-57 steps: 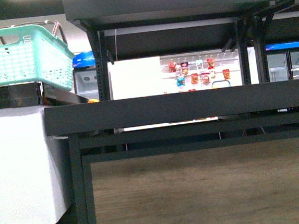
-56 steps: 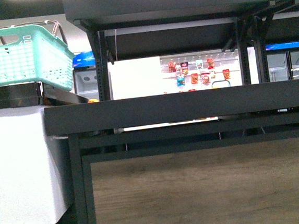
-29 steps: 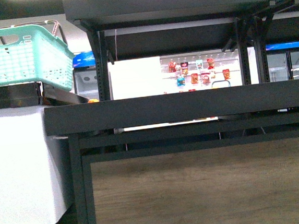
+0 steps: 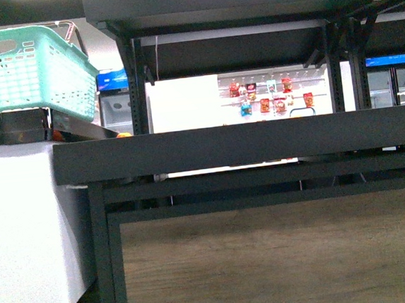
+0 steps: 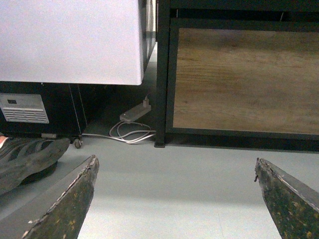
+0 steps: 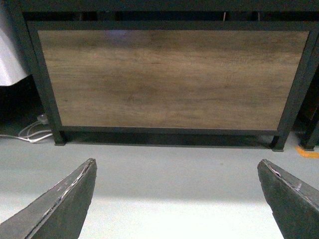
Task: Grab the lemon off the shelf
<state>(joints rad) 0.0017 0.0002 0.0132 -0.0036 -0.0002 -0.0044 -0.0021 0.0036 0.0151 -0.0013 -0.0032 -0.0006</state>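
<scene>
The shelf [image 4: 244, 142] is a dark grey-black metal rack that fills the front view, with a thick front lip at mid-height and another tier above. Its trays are seen edge-on, so whatever lies on them is hidden. The lemon is out of view in every frame. My left gripper [image 5: 175, 165] is open, low over the grey floor, facing the shelf's wooden base panel [image 5: 239, 79]. My right gripper [image 6: 177, 167] is open too, also above the floor in front of the same wooden base panel [image 6: 169, 74]. Nothing is between either pair of fingers.
A teal plastic basket [image 4: 29, 71] stands on a white cabinet [image 4: 25, 231] left of the shelf. A small orange thing [image 4: 123, 135] peeks out beside the shelf post. A power strip with white cables [image 5: 133, 124] and a dark shoe [image 5: 27, 159] lie on the floor.
The front view has shifted slightly: the shelf lip and the basket now sit a little higher and further left in the picture. Nothing on the shelf has moved.
</scene>
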